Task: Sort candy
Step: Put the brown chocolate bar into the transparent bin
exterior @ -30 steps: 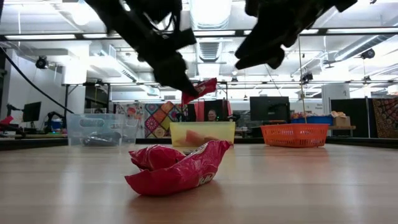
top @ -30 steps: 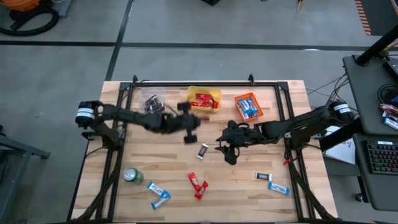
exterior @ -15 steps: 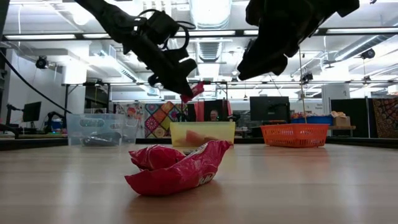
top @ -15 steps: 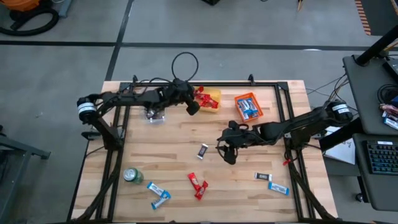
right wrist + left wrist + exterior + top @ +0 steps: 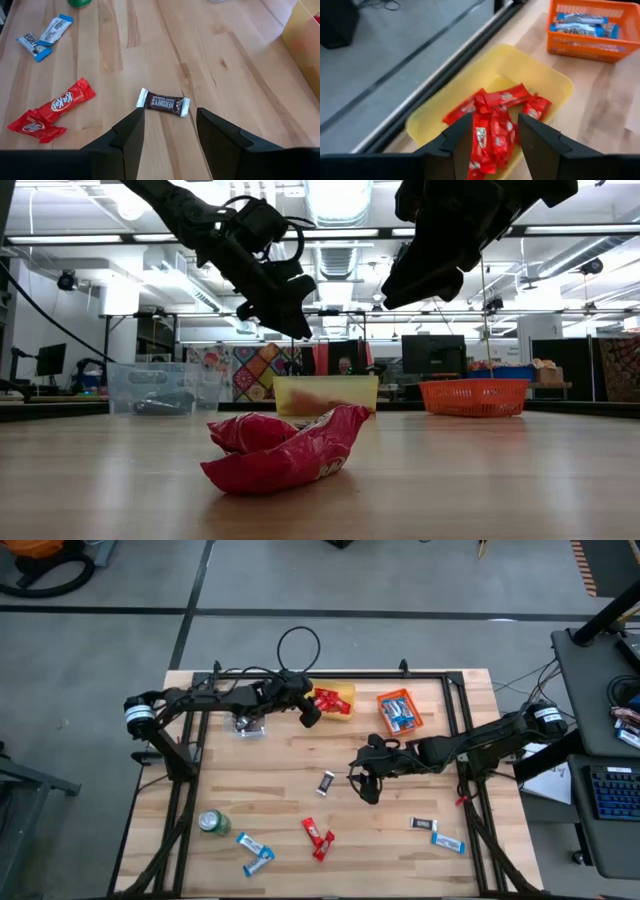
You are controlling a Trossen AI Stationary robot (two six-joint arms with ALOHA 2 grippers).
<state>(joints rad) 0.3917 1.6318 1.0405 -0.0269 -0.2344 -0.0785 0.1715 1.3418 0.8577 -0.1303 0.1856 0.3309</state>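
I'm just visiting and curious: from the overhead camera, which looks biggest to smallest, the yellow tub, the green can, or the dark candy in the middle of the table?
1. Yellow tub, clearly largest.
2. Green can.
3. Dark-wrapped candy, smallest.
All three sit on the same tabletop, so nearness hardly skews this.

**Layout about the yellow bin**

Landmark: the yellow bin (image 5: 338, 698) at the table's (image 5: 270, 780) far edge, mid-width. A pile of candy bars (image 5: 492, 120) lies inside it. Left gripper (image 5: 311, 714) hangs just beside the bin's left rim, above the table, jaws apart. Left of that sits the clear bin (image 5: 245, 708); right of the yellow bin, the orange basket (image 5: 399, 711) holds bars. Nearer than the yellow bin, mid-table, lies a single bar (image 5: 326, 783); right gripper (image 5: 367, 787) hovers just right of it. Nearer again lie two crossed bars (image 5: 318, 837). Near-left of these: a pair of bars (image 5: 254, 853) and the can (image 5: 213, 823). Near-right: two bars (image 5: 435, 832).
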